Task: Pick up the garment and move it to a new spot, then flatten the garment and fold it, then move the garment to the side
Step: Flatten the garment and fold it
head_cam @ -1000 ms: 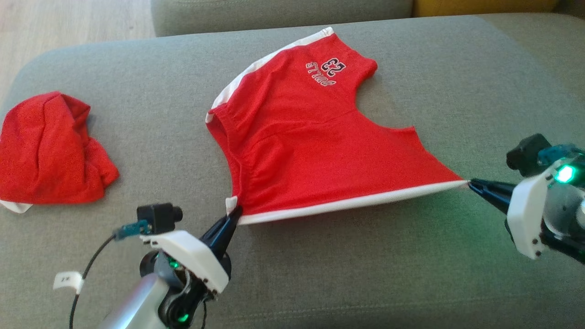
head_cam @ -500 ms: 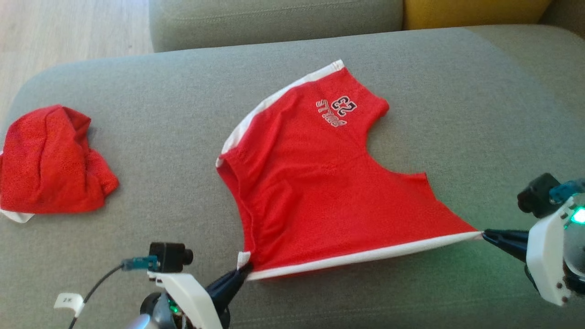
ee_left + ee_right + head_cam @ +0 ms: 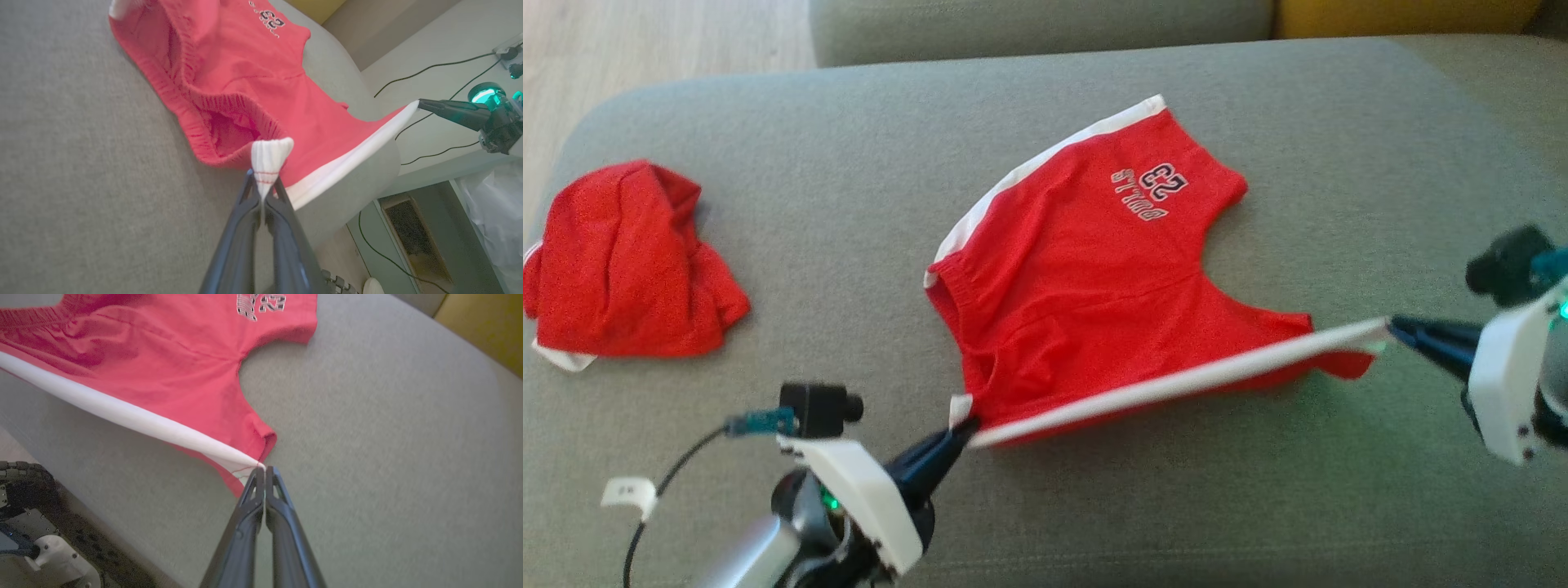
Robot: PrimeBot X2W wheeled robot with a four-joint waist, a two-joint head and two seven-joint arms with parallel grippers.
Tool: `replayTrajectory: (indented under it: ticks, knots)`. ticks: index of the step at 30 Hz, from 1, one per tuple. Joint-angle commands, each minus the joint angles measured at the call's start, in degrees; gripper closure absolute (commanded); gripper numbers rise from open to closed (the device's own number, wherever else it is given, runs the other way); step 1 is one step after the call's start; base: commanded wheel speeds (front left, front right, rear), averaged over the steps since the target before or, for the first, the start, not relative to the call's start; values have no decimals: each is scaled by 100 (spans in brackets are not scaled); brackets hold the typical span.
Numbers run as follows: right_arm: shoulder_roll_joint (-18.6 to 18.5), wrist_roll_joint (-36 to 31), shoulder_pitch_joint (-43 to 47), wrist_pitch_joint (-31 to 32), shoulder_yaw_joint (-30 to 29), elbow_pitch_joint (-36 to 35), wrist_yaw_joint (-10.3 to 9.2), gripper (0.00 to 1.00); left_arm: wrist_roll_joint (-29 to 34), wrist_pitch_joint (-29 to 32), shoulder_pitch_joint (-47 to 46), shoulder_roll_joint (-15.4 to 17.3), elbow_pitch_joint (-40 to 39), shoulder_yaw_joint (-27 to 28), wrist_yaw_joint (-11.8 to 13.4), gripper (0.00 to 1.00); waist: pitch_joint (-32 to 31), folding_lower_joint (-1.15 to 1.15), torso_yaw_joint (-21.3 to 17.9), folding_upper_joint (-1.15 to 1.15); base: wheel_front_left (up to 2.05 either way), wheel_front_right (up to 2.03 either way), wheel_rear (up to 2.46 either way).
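Note:
The garment (image 3: 1086,278) is a pair of red shorts with white side stripes and a "BULLS 23" print, spread on the grey sofa seat (image 3: 849,204). My left gripper (image 3: 964,430) is shut on the waist corner of its near white stripe (image 3: 267,161). My right gripper (image 3: 1390,325) is shut on the stripe's leg-hem end (image 3: 261,466). The white stripe (image 3: 1176,380) hangs taut between the two grippers, lifted off the cushion on the right, with the red hem (image 3: 1343,365) drooping under it. The far leg (image 3: 1176,163) lies flat.
A second red garment (image 3: 629,261) lies crumpled at the cushion's left end. Another grey cushion (image 3: 1037,24) and a yellow one (image 3: 1405,15) sit behind. Wooden floor (image 3: 645,41) shows at the far left. Cables (image 3: 429,67) run along the floor beyond the sofa's edge.
The right gripper has risen and lifted its end of the white stripe off the cushion, so the near edge now slopes upward to the right. The head camera has shifted as well.

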Motion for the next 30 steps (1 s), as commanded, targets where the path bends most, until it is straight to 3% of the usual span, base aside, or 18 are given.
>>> replayTrajectory:
  ticks: [1,11,30]
  knots:
    - [-105,-104,-252,37,-242,-22,17,100,-13,-55,-435,152,-192,310,11,100,104,0,118,0,0,0,0]
    - [300,-321,-975,207,-383,215,17,100,81,-91,-1030,-95,-111,364,33,100,419,0,389,0,0,0,0]
    - [972,-730,-2910,94,31,1318,17,100,112,-387,-2564,-629,633,486,-98,100,1674,0,945,0,0,0,0]
